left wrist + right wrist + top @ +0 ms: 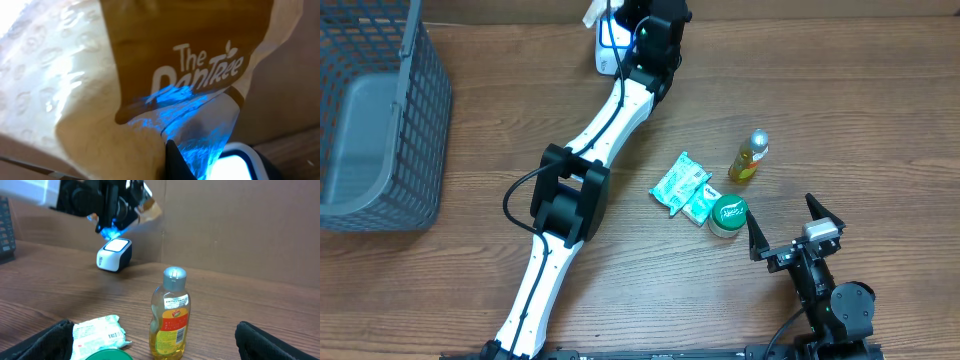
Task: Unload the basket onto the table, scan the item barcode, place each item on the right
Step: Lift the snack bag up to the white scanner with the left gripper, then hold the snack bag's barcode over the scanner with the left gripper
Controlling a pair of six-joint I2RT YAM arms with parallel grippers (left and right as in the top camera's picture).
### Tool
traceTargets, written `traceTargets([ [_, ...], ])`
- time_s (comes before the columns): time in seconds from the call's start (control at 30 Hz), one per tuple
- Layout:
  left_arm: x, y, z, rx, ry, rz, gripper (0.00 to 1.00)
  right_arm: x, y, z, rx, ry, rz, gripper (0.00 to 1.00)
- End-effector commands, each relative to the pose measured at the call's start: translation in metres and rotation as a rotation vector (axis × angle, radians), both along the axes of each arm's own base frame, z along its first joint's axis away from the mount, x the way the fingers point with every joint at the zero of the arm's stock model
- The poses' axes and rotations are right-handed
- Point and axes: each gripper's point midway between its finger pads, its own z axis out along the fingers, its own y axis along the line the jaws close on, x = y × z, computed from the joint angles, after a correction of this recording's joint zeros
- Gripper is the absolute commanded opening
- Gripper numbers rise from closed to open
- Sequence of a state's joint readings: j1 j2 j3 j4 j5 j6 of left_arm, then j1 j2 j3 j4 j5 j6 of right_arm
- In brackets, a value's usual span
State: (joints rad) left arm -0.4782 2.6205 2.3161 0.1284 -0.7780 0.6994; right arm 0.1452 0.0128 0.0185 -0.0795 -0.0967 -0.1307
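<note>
The item is a pouch (pixel 150 75) with a brown "The PanTree" label and clear plastic, and it fills the left wrist view. My left gripper (pixel 172 152) is shut on its lower edge. Blue light falls on the plastic just above the white scanner (pixel 240 165). Overhead, the left gripper (pixel 625 22) holds the item (pixel 595 15) over the scanner (pixel 608 50) at the table's far edge. The right wrist view shows the item (pixel 147 205) above the scanner (pixel 114 254). My right gripper (pixel 782 212) stands open at the near right, holding nothing.
A yellow liquid bottle (pixel 748 156), two teal packets (pixel 680 185) and a green-lidded tub (pixel 728 214) lie just ahead of the right gripper. A grey wire basket (pixel 380 110) stands at the left. The bottle (pixel 170 315) stands beyond the right fingers (pixel 42 340).
</note>
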Motion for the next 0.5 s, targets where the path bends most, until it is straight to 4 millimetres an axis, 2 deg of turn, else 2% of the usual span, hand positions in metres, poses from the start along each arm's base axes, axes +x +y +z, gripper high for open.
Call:
traceTargets([
  [0.0,0.003,-0.007,-0.012,0.013,0.015,-0.030,0.04,0.000,-0.002,-0.002,0.002,-0.002,-0.009,1.00],
  [0.17,0.002,-0.008,-0.020,-0.028,0.031,-0.025,0.04,0.000,-0.002,-0.002,0.002,-0.002,-0.009,1.00],
  [0.33,-0.002,-0.010,-0.038,-0.070,0.089,-0.028,0.04,0.000,-0.002,-0.002,0.002,-0.002,-0.009,1.00],
  [0.47,-0.001,-0.011,-0.033,-0.101,0.059,-0.028,0.04,0.000,-0.002,-0.002,0.002,-0.002,-0.009,1.00],
])
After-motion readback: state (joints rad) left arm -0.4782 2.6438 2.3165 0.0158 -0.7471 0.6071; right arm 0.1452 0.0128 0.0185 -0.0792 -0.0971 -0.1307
